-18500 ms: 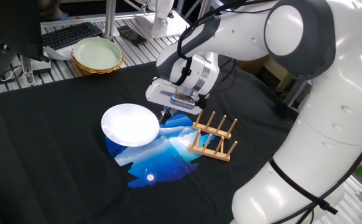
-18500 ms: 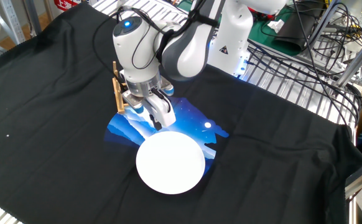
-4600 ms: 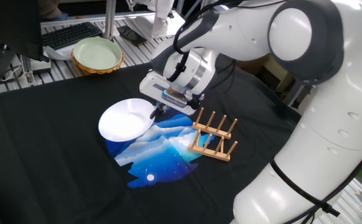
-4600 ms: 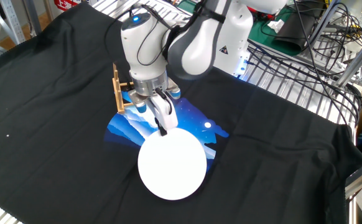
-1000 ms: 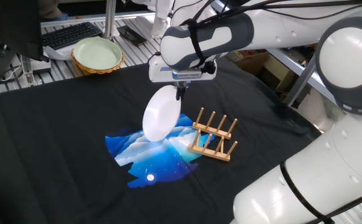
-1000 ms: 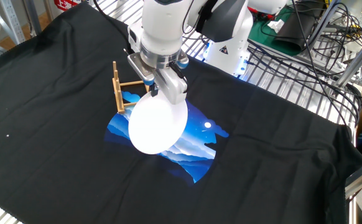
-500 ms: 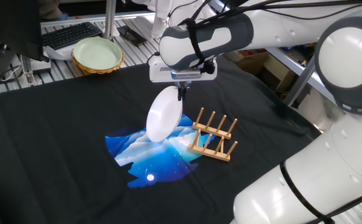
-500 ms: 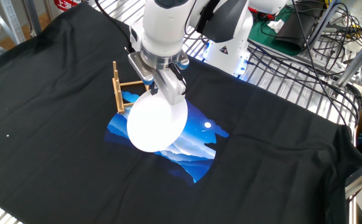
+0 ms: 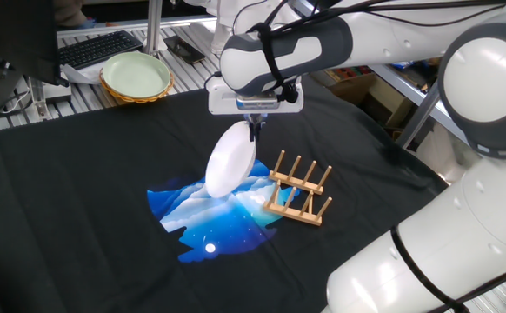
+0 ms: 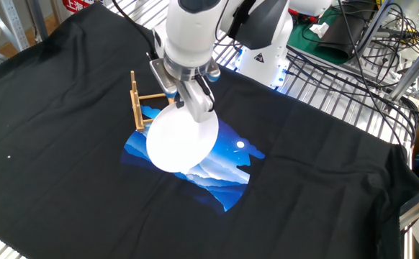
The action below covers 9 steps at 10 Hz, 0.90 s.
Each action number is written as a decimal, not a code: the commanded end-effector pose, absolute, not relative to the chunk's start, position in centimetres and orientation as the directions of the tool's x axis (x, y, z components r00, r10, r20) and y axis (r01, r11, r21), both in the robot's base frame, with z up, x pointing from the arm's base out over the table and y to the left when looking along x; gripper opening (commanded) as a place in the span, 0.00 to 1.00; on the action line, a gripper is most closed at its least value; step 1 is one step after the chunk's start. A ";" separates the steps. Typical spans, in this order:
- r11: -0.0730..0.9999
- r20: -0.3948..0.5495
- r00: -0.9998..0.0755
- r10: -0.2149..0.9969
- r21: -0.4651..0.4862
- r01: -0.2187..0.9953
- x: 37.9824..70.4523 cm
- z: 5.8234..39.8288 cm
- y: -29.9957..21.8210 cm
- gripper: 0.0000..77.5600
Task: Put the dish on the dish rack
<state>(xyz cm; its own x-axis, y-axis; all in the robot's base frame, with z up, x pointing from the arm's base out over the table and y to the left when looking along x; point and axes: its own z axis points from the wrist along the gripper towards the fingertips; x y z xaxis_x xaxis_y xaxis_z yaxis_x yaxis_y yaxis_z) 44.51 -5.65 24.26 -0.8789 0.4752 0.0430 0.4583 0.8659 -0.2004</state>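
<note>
I see my gripper (image 9: pixel 254 130) pinching the top edge of the dish (image 9: pixel 229 162), so the white plate hangs down from it, up in the air and tipped on its side. In the other fixed view the gripper (image 10: pixel 193 106) is at the plate's upper rim and the dish (image 10: pixel 181 140) shows me its round flat face. The plate hangs over the blue picture (image 9: pixel 214 214) printed on the black cloth (image 9: pixel 70 200) and does not touch it. The dish rack (image 9: pixel 297 189) stands on the cloth just beside the plate, with its pegs pointing up. I think there is a small gap between the plate's edge and the nearest pegs, but from here it is hard to be sure. The dish rack (image 10: pixel 142 103) looks partly hidden behind the plate in the other fixed view. A pale green bowl (image 9: pixel 136 76) sits far back, well apart from all this.
</note>
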 end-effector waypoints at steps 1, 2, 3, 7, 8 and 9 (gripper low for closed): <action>0.841 0.048 -0.853 0.520 -0.199 0.502 44.6 24.5 -5.6 0.01; 0.827 0.039 -0.839 0.543 -0.201 0.526 44.6 24.5 -5.6 0.01; 0.817 0.036 -0.828 0.559 -0.197 0.542 44.6 24.5 -5.6 0.01; 0.798 0.041 -0.807 0.589 -0.185 0.573 44.6 24.5 -5.6 0.01; 0.790 0.032 -0.801 0.598 -0.192 0.583 44.6 24.5 -5.6 0.01; 0.781 0.022 -0.795 0.606 -0.202 0.591 44.6 24.5 -5.6 0.01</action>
<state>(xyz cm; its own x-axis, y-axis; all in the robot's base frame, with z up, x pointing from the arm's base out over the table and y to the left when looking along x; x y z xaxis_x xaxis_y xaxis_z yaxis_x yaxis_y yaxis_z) 44.46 -5.61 24.34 -0.7982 0.6015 0.0316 0.5849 0.7865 -0.1985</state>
